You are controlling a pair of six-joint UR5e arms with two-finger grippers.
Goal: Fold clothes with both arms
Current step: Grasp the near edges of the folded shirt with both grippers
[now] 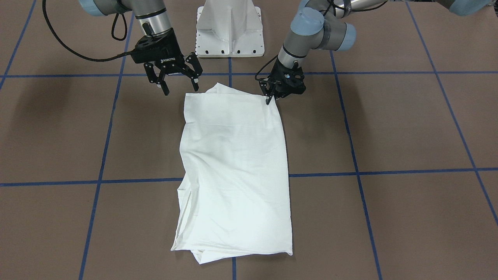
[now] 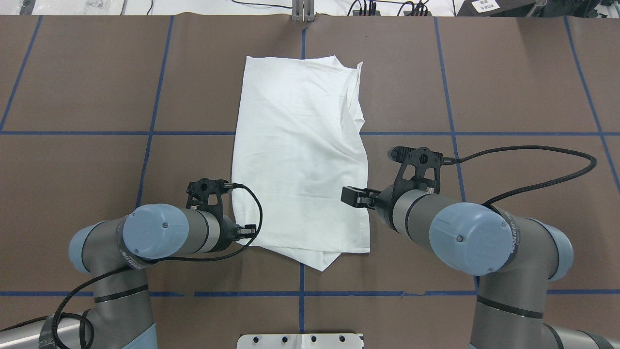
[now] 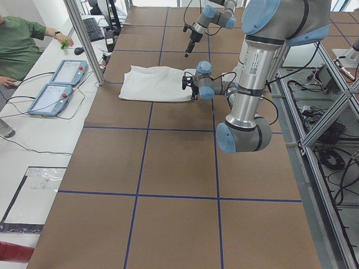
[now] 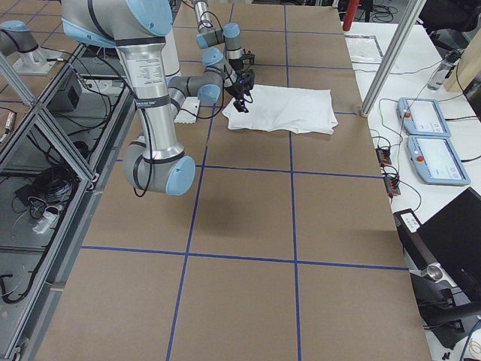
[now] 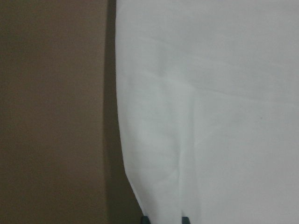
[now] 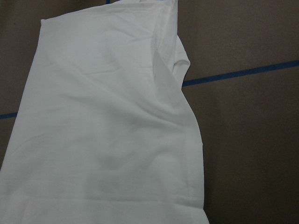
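White folded cotton shirt (image 1: 233,163) is pinched at one corner by the closed left end effector (image 1: 269,101) — right end effector (image 1: 181,90) is held open beside the other corner — so the fold could be dragged askew.

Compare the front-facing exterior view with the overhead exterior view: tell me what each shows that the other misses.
Front-facing only: the right gripper with fingers spread, the left gripper pinched on a corner of the shirt, and the whole white pedestal base. Overhead only: cables beyond the far edge of the table; there the wrists hide most of both grippers. Both: the shirt folded into a long strip on the brown table with blue tape lines.
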